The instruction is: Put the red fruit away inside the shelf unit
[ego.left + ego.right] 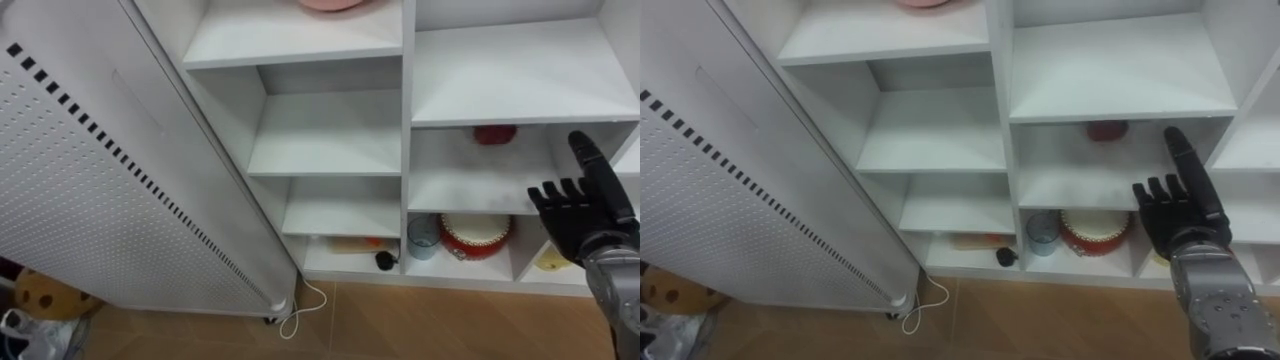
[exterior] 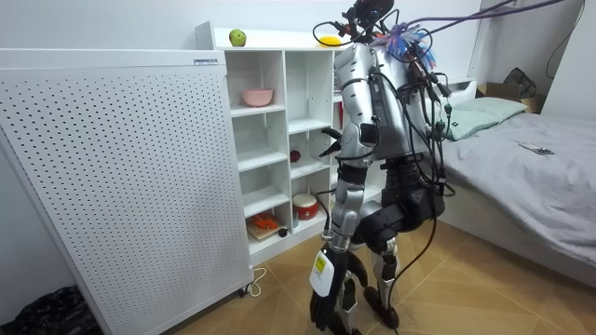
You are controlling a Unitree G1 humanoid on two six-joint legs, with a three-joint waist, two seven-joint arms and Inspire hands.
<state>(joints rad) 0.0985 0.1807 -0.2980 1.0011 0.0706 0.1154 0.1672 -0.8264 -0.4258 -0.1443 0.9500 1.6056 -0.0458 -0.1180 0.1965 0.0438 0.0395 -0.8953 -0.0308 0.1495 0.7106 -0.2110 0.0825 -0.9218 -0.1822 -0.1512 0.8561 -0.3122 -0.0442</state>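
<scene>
Scene: the humanoid stands close before the white closet [image 1: 405, 150], with a perforated white panel [image 1: 90, 190] on its left and a bed [image 2: 540, 177] at the room view's right
Right hand: the right hand [image 1: 578, 215] is raised in front of the closet's right-hand shelves, fingers straight, palm bare, gripping nothing and touching no shelf
Left hand: the left hand [image 2: 322, 300] hangs low beside the leg in the room view; whether it is open or closed cannot be told, and no fruit can be made out in it
Fruit on top: a green apple [image 2: 237, 37] and a yellow fruit [image 2: 328, 40] lie on the closet's top board, well apart, the apple toward the room view's left
Possible fruit inside: a small red item [image 1: 495, 133] sits far back in the compartment the raised hand faces, left of the fingertips; a yellow item [image 1: 552, 260] lies in the bottom right compartment, partly behind the hand; both are too unclear to name
Other contents: a pink bowl [image 2: 258, 97] on an upper left shelf; a red round tin [image 1: 475, 236] and a blue cup [image 1: 422, 238] side by side in a bottom compartment
Done so far: little by the look of it, since the only certain fruit rests on top, outside the compartments
Left to do: likely most of the job, with the top pieces to be fetched and set on shelves, several of which carry nothing
</scene>
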